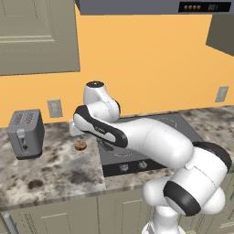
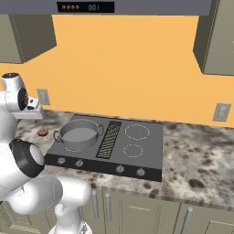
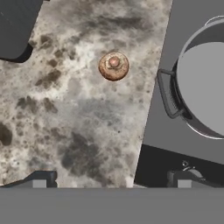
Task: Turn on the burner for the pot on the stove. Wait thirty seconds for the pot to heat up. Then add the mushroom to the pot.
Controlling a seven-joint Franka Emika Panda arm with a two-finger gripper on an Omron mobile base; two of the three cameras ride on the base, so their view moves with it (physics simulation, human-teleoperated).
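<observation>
The gripper [image 3: 111, 179] hangs over the marble counter [image 3: 65, 131] with its jaws spread wide and nothing between them. The mushroom [image 3: 113, 66] lies on the counter ahead of the fingertips, roughly centred between them and clear of both, untouched. Off to one side of the hand sits the pot [image 3: 205, 87] on the black stove [image 3: 153, 131], its dark side handle [image 3: 168, 94] pointing toward the mushroom. On the opposite side, further out, is a corner of the grey toaster [image 3: 15, 26]. From the right base view the pot [image 2: 80, 133] rests over the burner [image 2: 68, 147] nearest the counter edge.
</observation>
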